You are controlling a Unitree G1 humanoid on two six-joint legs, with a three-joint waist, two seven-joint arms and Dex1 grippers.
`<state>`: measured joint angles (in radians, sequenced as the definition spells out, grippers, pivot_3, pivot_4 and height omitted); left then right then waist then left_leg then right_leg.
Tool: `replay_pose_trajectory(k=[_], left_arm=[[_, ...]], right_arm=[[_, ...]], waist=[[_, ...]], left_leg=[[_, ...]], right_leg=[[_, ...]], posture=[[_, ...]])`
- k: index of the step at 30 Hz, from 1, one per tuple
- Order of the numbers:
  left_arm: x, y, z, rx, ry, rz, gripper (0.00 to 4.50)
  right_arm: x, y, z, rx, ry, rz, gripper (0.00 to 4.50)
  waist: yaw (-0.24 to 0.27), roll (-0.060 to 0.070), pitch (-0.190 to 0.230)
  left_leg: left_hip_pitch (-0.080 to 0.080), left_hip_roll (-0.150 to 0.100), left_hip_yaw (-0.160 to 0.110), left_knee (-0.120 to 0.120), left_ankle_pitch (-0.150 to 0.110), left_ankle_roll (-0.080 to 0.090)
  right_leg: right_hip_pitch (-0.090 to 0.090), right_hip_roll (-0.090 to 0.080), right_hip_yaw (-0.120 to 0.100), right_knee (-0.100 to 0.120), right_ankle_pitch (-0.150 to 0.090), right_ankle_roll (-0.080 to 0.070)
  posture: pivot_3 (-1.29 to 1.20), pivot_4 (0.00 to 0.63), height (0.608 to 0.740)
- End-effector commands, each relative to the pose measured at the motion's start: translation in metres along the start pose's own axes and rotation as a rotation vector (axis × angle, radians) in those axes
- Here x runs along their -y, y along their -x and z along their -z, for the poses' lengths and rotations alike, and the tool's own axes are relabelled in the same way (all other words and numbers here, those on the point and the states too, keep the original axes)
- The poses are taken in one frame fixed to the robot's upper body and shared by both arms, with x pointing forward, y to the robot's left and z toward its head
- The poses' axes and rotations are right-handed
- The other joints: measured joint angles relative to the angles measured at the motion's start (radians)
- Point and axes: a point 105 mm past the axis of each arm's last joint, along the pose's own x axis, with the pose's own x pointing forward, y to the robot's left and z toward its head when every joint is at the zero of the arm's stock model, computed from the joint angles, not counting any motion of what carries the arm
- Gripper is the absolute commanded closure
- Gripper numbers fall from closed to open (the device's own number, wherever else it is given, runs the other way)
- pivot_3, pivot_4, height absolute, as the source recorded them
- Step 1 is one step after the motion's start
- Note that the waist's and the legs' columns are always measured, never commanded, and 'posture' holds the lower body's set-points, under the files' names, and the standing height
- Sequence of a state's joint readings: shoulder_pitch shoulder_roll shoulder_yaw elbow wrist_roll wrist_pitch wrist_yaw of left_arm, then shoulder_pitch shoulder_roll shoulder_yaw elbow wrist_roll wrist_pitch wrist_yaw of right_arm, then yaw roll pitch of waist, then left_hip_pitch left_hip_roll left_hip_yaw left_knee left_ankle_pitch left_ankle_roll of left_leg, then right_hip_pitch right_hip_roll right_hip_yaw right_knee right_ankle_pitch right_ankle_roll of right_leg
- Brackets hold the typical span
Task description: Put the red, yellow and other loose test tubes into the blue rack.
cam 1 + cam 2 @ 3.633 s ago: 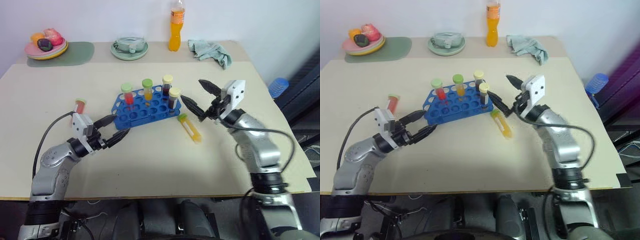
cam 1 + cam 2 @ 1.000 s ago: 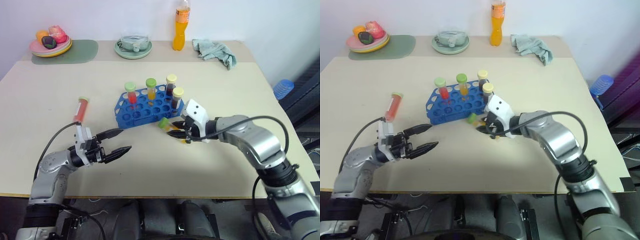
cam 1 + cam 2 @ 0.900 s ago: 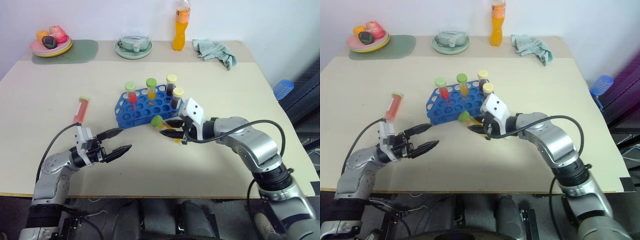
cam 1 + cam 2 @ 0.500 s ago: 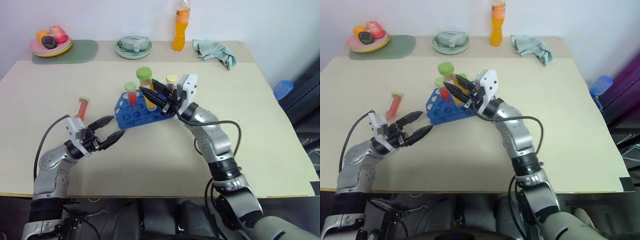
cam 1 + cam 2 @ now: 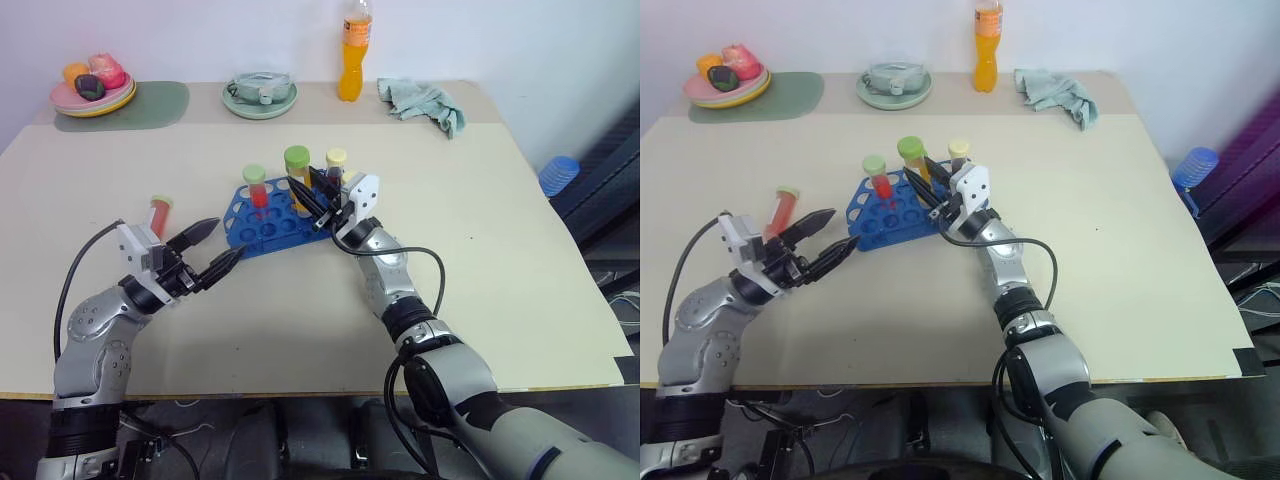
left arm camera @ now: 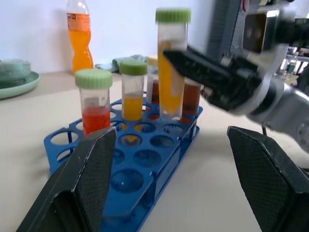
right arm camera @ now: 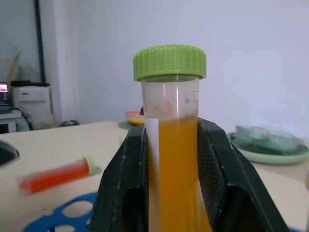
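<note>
Item: yellow tube [image 7: 170, 145], green-capped, upright, pinched in the right claw [image 5: 312, 203] above the blue rack [image 5: 268, 232].
Detail: keep it vertical, centre its base over an empty hole, lower straight, release only once seated. Left claw [image 5: 208, 251] spread wide, empty, near the rack's end; red tube [image 5: 158, 214] lies loose on the desk [image 5: 480, 240] beside it.
</note>
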<state>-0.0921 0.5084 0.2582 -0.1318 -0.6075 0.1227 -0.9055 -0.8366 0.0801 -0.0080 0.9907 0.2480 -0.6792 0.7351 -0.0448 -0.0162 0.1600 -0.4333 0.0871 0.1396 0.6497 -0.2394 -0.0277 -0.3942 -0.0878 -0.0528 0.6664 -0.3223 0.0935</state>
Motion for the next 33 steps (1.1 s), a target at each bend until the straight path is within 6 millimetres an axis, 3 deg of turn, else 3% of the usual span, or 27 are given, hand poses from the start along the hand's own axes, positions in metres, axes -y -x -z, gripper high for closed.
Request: replay_pose_trajectory(k=[1, 17, 33], left_arm=[[-0.001, 0.002, -0.019, 0.033, -0.042, -0.014, 0.74], [-0.001, 0.008, -0.022, 0.000, -0.046, -0.005, 0.74], [-0.004, 0.014, -0.016, -0.005, -0.038, 0.004, 0.74]], right_arm=[[-0.004, -0.006, -0.009, 0.056, 0.015, -0.018, 3.70], [-0.004, 0.009, 0.015, -0.031, -0.004, 0.024, 3.70], [0.008, 0.013, 0.025, -0.093, 0.020, 0.133, 3.70]], waist=[[-0.001, 0.000, 0.000], [-0.001, 0.000, 0.000], [-0.001, 0.000, 0.000]], left_leg=[[0.000, 0.000, 0.000, 0.000, 0.000, 0.000], [0.002, 0.000, -0.001, -0.001, 0.000, -0.001], [0.006, 0.000, -0.001, -0.001, 0.000, -0.001]], right_leg=[[0.000, 0.000, 0.000, 0.000, 0.000, 0.000], [0.001, 0.000, 0.000, 0.000, 0.000, 0.000], [0.006, 0.000, 0.000, 0.000, 0.000, 0.000]], posture=[[0.00, 0.150, 0.740], [0.00, 0.150, 0.740], [0.00, 0.150, 0.740]])
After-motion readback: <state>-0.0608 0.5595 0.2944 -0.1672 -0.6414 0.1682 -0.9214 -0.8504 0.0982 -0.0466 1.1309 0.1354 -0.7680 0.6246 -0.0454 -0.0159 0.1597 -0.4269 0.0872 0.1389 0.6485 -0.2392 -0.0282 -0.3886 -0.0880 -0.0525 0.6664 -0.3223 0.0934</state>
